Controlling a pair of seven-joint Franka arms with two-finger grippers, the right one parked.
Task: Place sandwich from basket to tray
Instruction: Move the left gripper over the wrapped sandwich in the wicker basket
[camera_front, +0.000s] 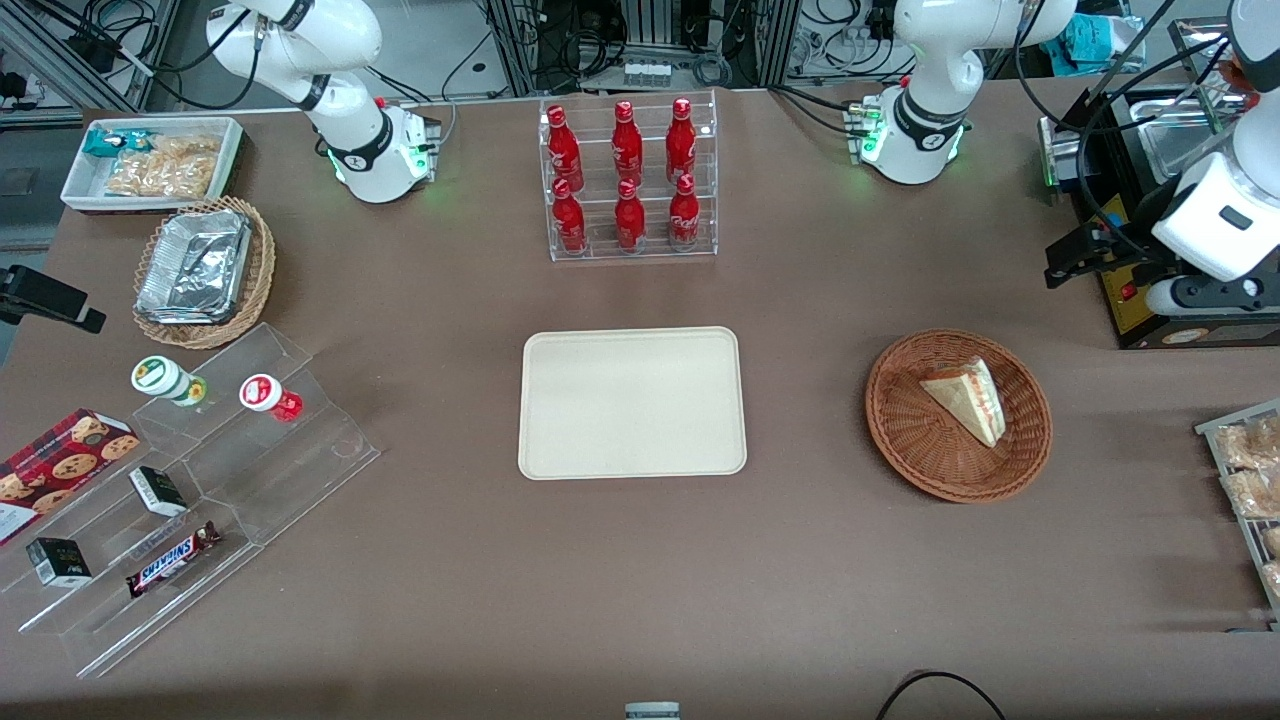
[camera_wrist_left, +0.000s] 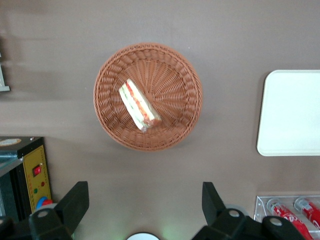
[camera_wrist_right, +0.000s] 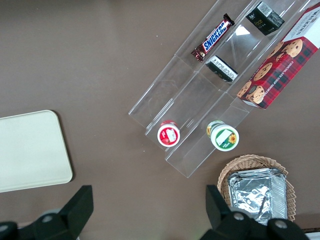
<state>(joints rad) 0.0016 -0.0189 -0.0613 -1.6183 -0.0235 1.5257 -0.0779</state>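
The sandwich (camera_front: 968, 400), a pale bread wedge with red and green filling, lies in the round reddish-brown basket (camera_front: 905, 445). The cream tray (camera_front: 632, 402) lies flat at the table's middle with nothing on it, beside the basket. My left gripper (camera_front: 1068, 262) hangs above the table, farther from the front camera than the basket and toward the working arm's end. In the left wrist view the gripper (camera_wrist_left: 144, 200) is open and holds nothing. The tray's edge shows in both wrist views (camera_wrist_left: 292, 112) (camera_wrist_right: 30, 150).
A clear rack of red bottles (camera_front: 628, 180) stands farther back than the tray. A black machine (camera_front: 1150, 200) sits by my gripper. A wire rack of pastries (camera_front: 1250, 470) lies near the basket. Toward the parked arm's end are a stepped acrylic snack stand (camera_front: 200, 480), a tan foil basket (camera_front: 200, 270) and a white bin (camera_front: 150, 160).
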